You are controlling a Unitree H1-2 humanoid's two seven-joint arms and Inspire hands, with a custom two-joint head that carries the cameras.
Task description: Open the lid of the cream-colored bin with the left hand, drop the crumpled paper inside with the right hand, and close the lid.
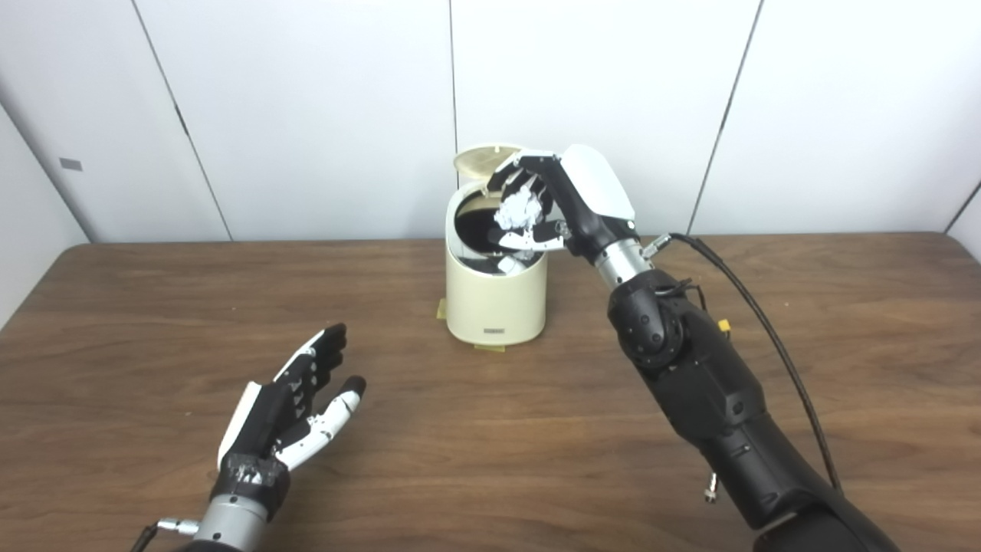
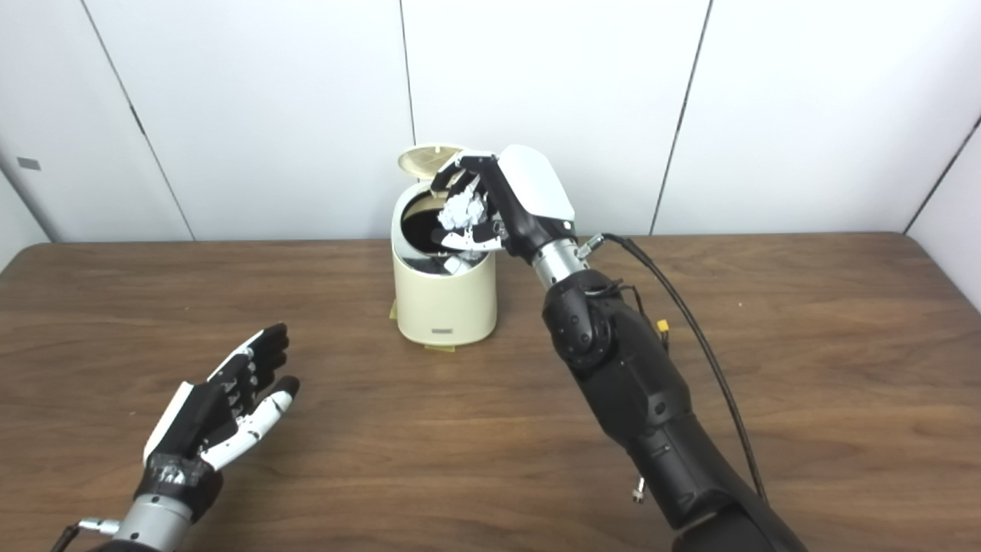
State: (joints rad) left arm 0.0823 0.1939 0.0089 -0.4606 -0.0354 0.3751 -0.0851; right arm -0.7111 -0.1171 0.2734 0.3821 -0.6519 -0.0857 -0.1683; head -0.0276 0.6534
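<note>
The cream-colored bin (image 1: 497,303) stands at the table's middle back, its round lid (image 1: 481,159) tipped up behind the dark opening. My right hand (image 1: 563,201) hovers over the bin's right rim, fingers curled around the white crumpled paper (image 1: 520,210), which hangs just above the opening. My left hand (image 1: 295,402) hovers above the table at the front left, palm up with fingers spread, holding nothing and well away from the bin.
The brown wooden table (image 1: 153,322) stretches to both sides under white wall panels. A black cable (image 1: 774,345) loops from the right wrist along the forearm. Small tape pieces (image 1: 488,347) sit at the bin's base.
</note>
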